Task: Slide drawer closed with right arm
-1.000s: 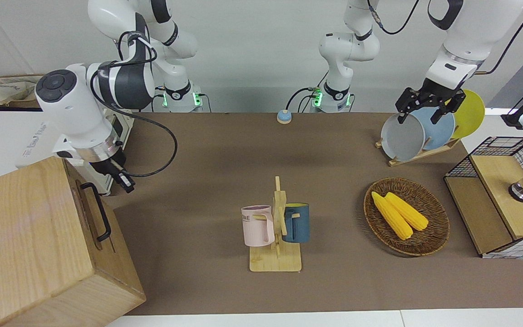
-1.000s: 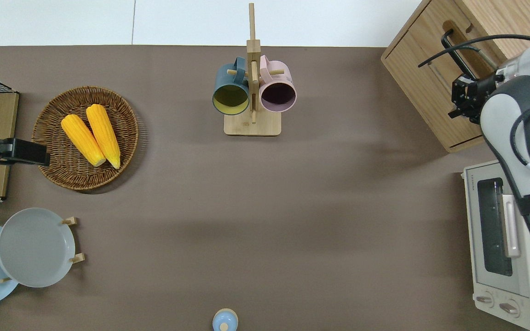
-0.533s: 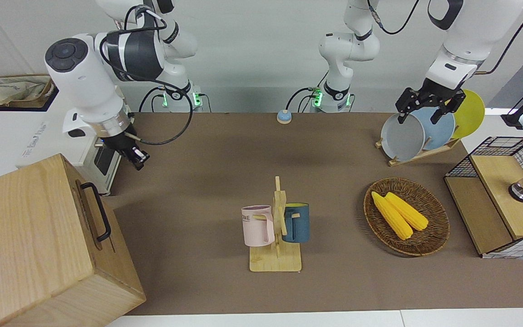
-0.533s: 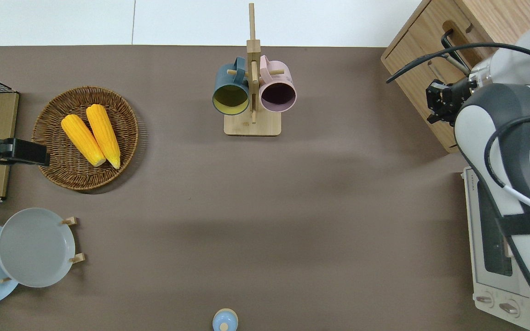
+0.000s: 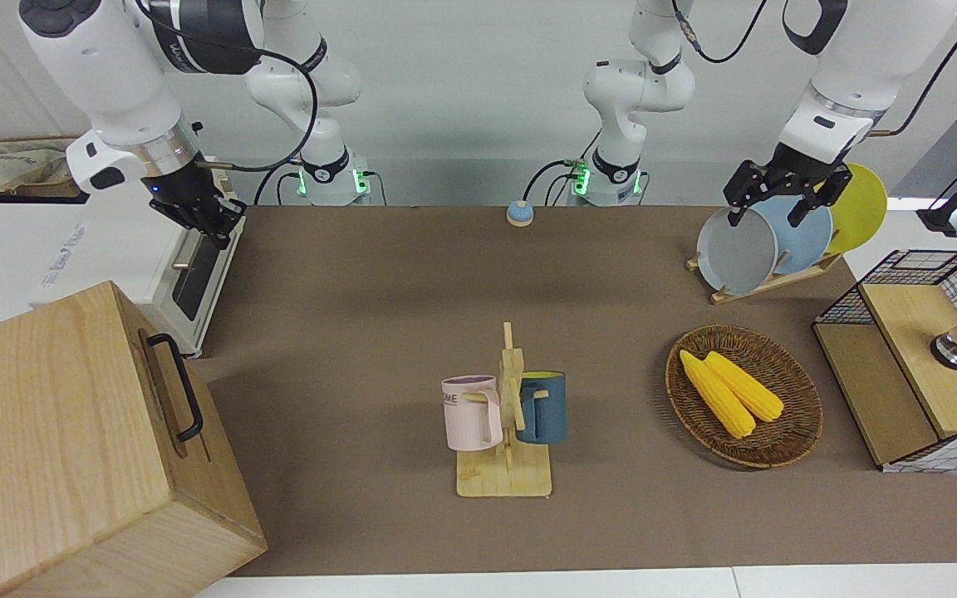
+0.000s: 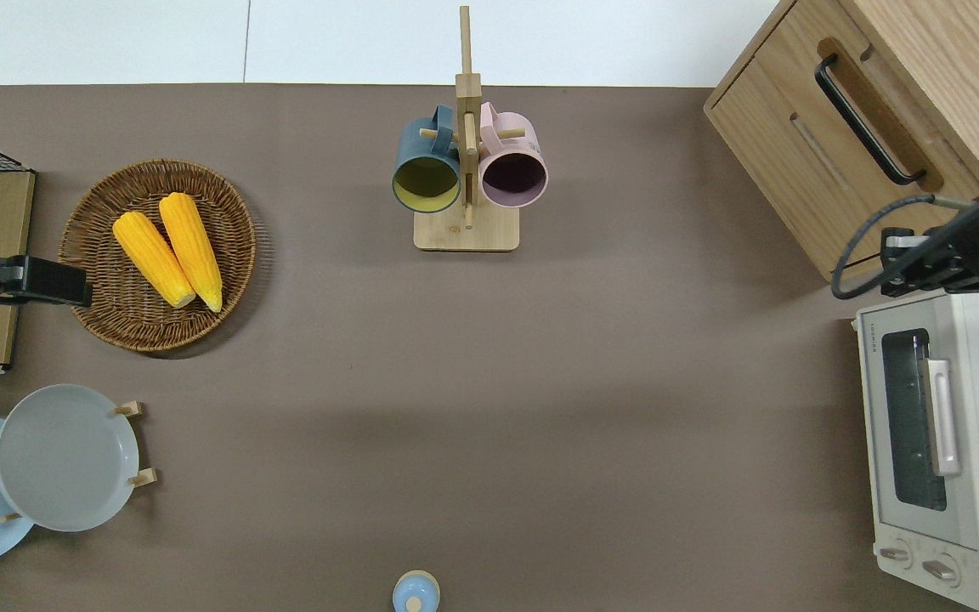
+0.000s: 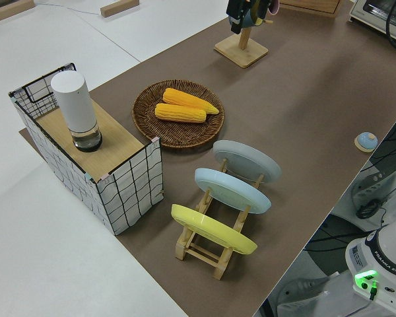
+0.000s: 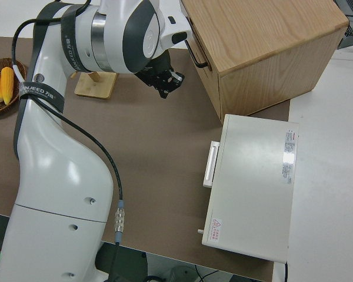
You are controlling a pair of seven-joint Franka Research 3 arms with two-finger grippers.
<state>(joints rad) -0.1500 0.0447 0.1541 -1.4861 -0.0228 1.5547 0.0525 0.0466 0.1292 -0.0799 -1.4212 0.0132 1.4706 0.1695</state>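
The pale-wood drawer (image 6: 838,115) with its black bar handle (image 6: 868,119) sits flush in the big wood cabinet (image 5: 55,432) at the right arm's end of the table. The handle also shows in the front view (image 5: 175,386) and the right side view (image 8: 195,56). My right gripper (image 6: 902,262) is up in the air, clear of the drawer, over the gap between the cabinet and the toaster oven's corner. It also shows in the front view (image 5: 208,224) and the right side view (image 8: 166,82), and holds nothing. The left arm is parked.
A white toaster oven (image 6: 940,442) stands nearer to the robots than the cabinet. A mug rack (image 6: 466,170) with two mugs is mid-table. A basket (image 6: 107,323) of corn, a plate rack (image 6: 137,442) and a mesh-sided box (image 5: 910,349) are toward the left arm's end.
My right gripper has pulled away from the drawer front, risen, and moved toward the robots to over the toaster oven's corner. The drawer has stayed flush. The left arm has not moved.
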